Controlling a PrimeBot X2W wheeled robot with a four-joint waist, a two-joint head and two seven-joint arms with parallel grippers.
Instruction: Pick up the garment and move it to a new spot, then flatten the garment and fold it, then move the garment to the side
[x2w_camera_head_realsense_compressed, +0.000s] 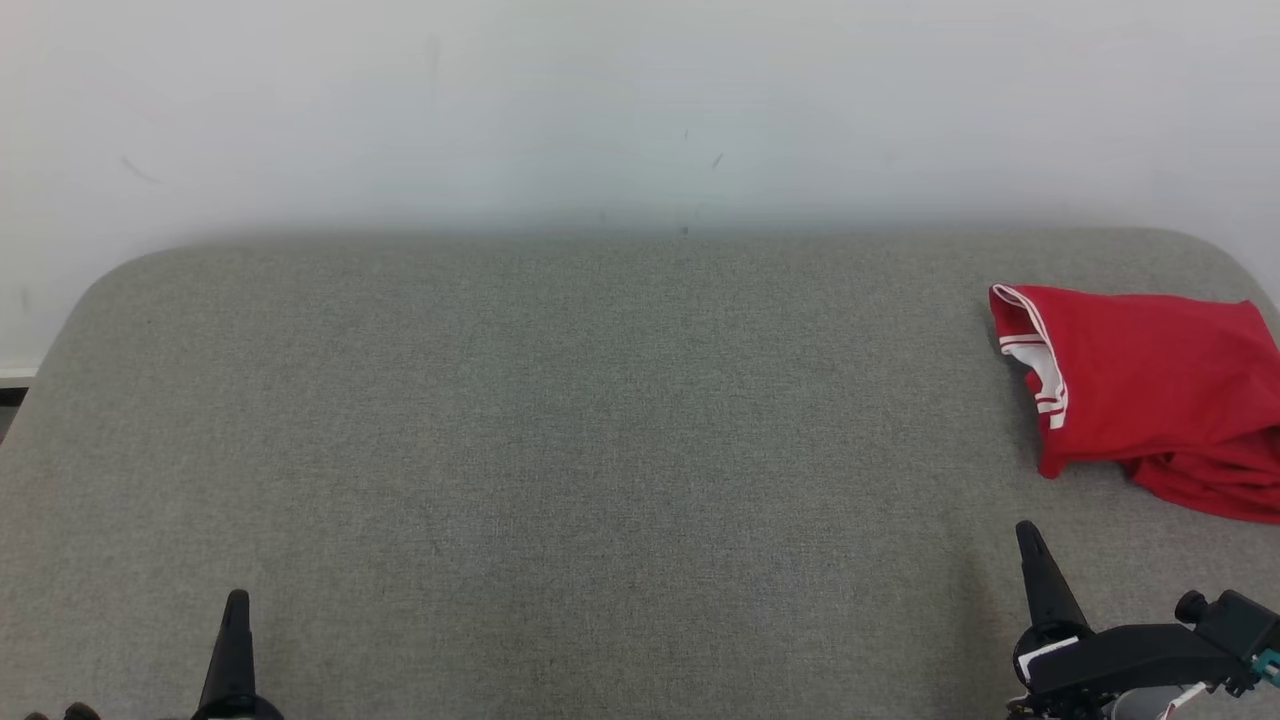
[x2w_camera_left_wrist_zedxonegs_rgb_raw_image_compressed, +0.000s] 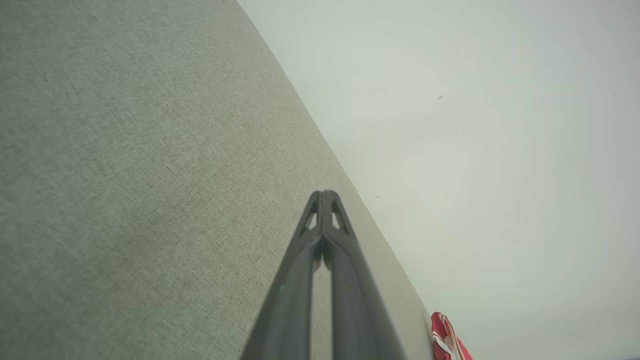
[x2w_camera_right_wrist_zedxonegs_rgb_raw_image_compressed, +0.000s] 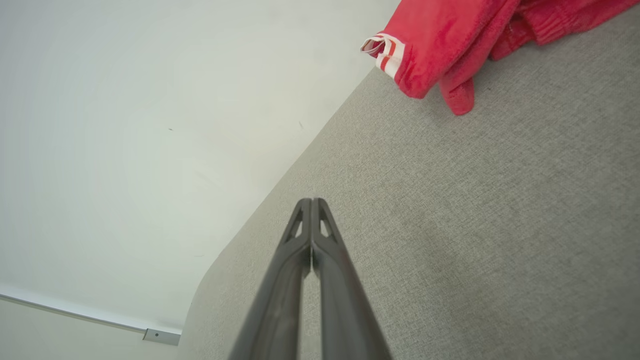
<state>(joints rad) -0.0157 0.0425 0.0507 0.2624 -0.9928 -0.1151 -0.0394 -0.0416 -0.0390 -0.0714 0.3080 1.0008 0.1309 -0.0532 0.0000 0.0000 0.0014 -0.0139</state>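
At the near edge of the grey fabric worktop (x2w_camera_head_realsense_compressed: 560, 420), two arms sit low, one toward each corner, both pointing away toward the wall (x2w_camera_head_realsense_compressed: 600, 100). The left jaws are pressed fully together and hold nothing; their fingers (x2w_camera_head_realsense_compressed: 232, 650) stand nearly upright. The right jaws are likewise closed and empty, their fingers (x2w_camera_head_realsense_compressed: 1045, 585) leaning slightly left. One red garment (x2w_camera_head_realsense_compressed: 1150, 390) with white striped trim lies crumpled ahead of the right jaws and a little to their right, apart from them, and well away from the left jaws.
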